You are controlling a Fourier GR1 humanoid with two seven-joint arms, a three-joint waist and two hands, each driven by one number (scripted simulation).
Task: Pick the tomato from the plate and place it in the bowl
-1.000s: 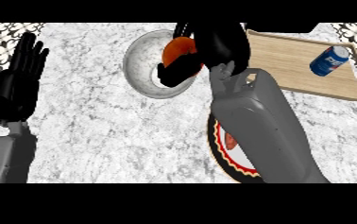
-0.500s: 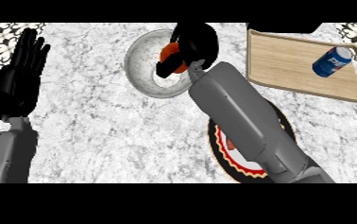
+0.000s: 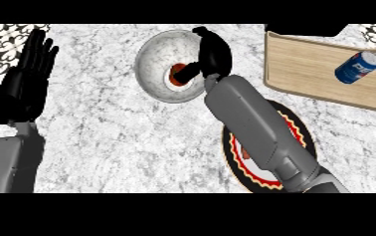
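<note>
A mottled grey-white marble surface (image 3: 103,145) fills the view, one slab with a cloudy, veined pattern. At the far right lies one flat rectangular board (image 3: 308,73) of pale wood with rounded corners, and on it rests a single blue can (image 3: 356,67), a cylinder standing upright, with white lettering. At the near right sits one round plate (image 3: 303,140), black-rimmed with a red and yellow zigzag band and a white centre; the grey right forearm crosses over most of it. Farther off, left of the board, stands one round bowl (image 3: 158,68), speckled grey-white like stone, smooth-walled and shallow.

The right hand (image 3: 211,56), matte black, hangs over the bowl's right rim, its fingers bent downward into the hollow; whether they still pinch anything I cannot tell. The one tomato (image 3: 176,76), a small orange-red round thing, lies inside the bowl near its middle, partly hidden behind a black finger that touches or just overlaps it.

The left hand (image 3: 29,78) shows at the left edge, resting, flat and upright with its fingers straight and held close together, holding nothing.
</note>
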